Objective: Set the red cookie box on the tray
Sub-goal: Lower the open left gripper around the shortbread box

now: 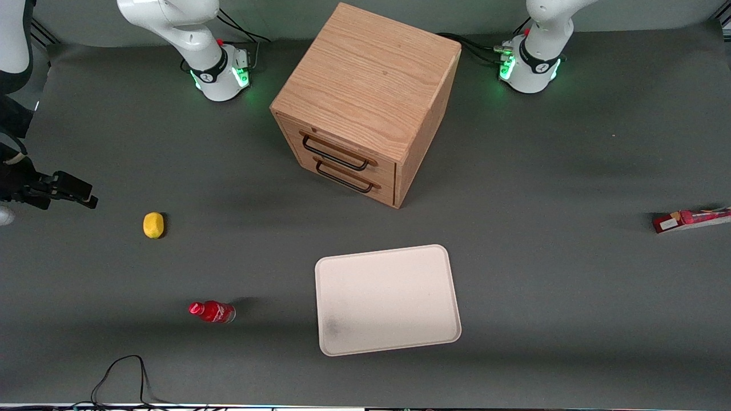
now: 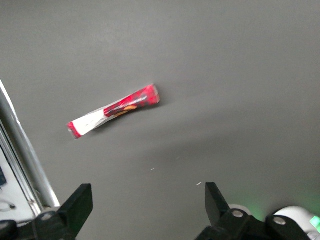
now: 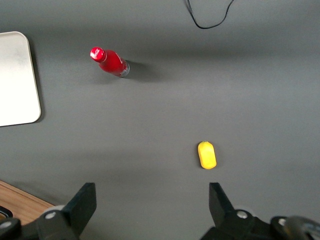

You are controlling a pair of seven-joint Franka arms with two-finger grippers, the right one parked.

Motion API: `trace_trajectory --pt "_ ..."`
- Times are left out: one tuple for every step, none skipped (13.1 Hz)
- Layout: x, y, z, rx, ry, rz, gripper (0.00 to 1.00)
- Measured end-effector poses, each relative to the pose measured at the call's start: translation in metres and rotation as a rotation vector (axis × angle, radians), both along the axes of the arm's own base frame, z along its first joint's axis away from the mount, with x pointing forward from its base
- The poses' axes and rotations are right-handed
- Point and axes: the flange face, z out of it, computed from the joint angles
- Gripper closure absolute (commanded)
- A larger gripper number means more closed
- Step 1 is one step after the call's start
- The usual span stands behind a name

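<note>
The grey table (image 1: 542, 297) carries everything. The wooden drawer cabinet (image 1: 365, 97) is the largest thing on it, standing near the middle of the edge where the arm bases are mounted, turned at an angle, its two drawers with dark handles facing the front camera and somewhat toward the parked arm's end.

The tray (image 1: 388, 299), cream-white with rounded corners and a grey smudge in one corner, lies flat in front of the cabinet, nearer to the front camera, close to the middle of the table's camera-side edge.

The red cookie box (image 1: 692, 220) lies flat on the table at the edge of the working arm's end, well apart from the tray, its white label end turned toward the tray's side. In the left wrist view the red cookie box (image 2: 114, 110) lies bare on the cloth, touched by nothing.

The gripper (image 2: 145, 202) hangs above the table over that end, clear of the box, its fingers (image 2: 80, 200) spread wide with nothing between them.

A small red bottle (image 1: 212, 311) lies on its side toward the parked arm's end, near the camera-side edge. A yellow lemon (image 1: 153, 225) sits farther from the camera than the bottle.
</note>
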Motion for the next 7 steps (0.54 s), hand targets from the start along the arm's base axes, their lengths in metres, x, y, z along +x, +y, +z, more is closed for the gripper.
trace_trajectory --pt "-0.003 0.019 -0.005 -0.004 0.001 -0.106 0.0" --pt "0.0 0.035 -0.009 -0.001 0.007 -0.226 0.0" --pt "0.005 0.05 -0.015 0.0 0.014 -0.325 0.0" --pt "0.01 0.067 -0.023 -0.006 0.019 -0.416 0.0" --pt "0.015 0.084 -0.033 -0.007 0.015 -0.516 0.0" --pt "0.02 0.098 -0.042 0.007 0.0 -0.631 0.0" --pt "0.025 0.108 -0.05 0.02 -0.009 -0.748 0.0"
